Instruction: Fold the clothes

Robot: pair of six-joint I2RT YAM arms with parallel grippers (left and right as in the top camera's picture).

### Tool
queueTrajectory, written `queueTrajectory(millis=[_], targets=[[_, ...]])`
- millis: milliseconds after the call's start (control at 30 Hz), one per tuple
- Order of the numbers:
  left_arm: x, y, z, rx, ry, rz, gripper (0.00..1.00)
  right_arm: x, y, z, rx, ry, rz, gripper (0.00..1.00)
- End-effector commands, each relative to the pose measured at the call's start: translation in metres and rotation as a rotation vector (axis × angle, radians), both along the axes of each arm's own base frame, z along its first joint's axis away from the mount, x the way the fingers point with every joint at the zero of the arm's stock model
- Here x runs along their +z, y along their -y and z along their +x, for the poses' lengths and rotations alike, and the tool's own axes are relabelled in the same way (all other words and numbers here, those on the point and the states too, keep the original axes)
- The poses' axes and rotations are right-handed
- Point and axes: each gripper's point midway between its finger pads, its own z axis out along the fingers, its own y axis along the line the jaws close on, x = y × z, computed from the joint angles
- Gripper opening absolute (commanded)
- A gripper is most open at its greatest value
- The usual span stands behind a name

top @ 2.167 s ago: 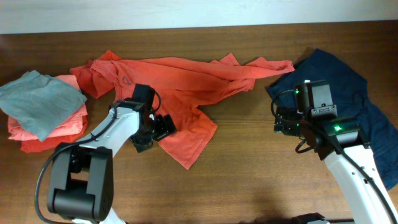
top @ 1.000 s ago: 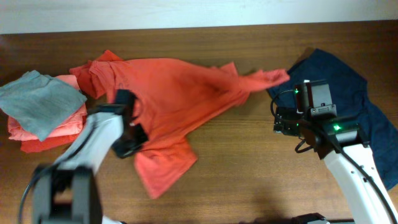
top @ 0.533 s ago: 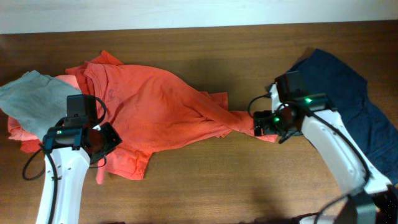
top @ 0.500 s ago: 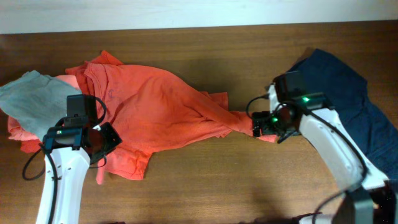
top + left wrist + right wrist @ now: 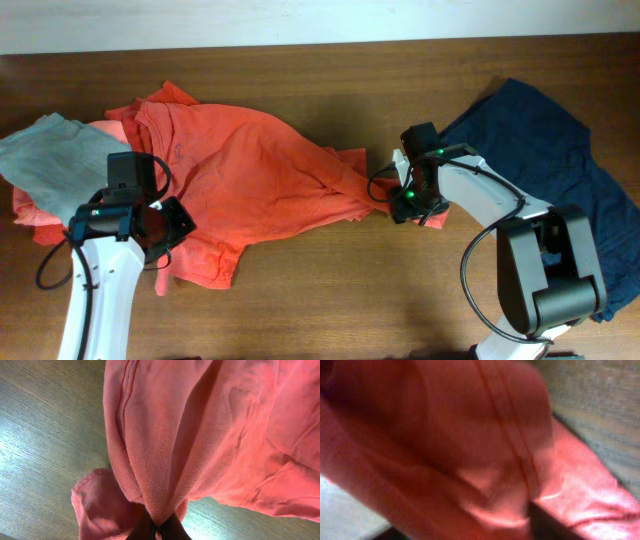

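Red-orange T-shirt (image 5: pixel 260 175), unfolded and rumpled, lying across the left and middle of the table (image 5: pixel 350 300), with one end drawn out toward the right into a twisted rope. Small chest print visible on the upper left part. Lower left edge pinched between the pressed-together fingertips (image 5: pixel 172 532) of the left gripper (image 5: pixel 165 225), with a thick gathered fold of cloth rising from that pinch in the left wrist view. Right gripper (image 5: pixel 405 205) at the twisted right end, touching the cloth; right wrist view blurred and filled with red fabric, so spread or closed cannot be told. Step in hand, by judgement: spreading and flattening, ahead of any fold, with the task barely begun. Next move probably calling for an untwisting of the right end, an even pull between the two ends, and a flat lay on the bare wood near the front. Around: grey top (image 5: pixel 50 165) stacked on a coral garment (image 5: pixel 40 225) at the left edge, touching the upper left of the T-shirt; dark blue garment (image 5: pixel 530 140) at the right, just beside the right gripper. Possible hindrances: snagging of either neighbour, and little free room for spreading between them.
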Motion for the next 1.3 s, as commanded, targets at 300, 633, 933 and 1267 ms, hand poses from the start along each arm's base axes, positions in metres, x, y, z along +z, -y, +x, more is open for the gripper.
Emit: queueTrajectory(millis=[300, 633, 933, 1267], targets=[[0.000, -0.004, 0.003, -0.005, 0.008, 0.022, 0.00, 0.179, 0.021, 0.135, -0.073, 0.573, -0.176, 0.04], [0.001, -0.005, 0.003, -0.004, 0.011, 0.026, 0.00, 0.165, 0.018, 0.027, 0.034, 0.103, -0.134, 0.04], [0.002, -0.005, 0.007, -0.003, 0.026, 0.027, 0.00, 0.160, 0.028, 0.006, 0.141, 0.007, -0.140, 0.46], [0.001, -0.005, 0.006, -0.004, 0.024, 0.027, 0.00, 0.154, 0.086, -0.003, -0.214, -0.091, -0.205, 0.60]])
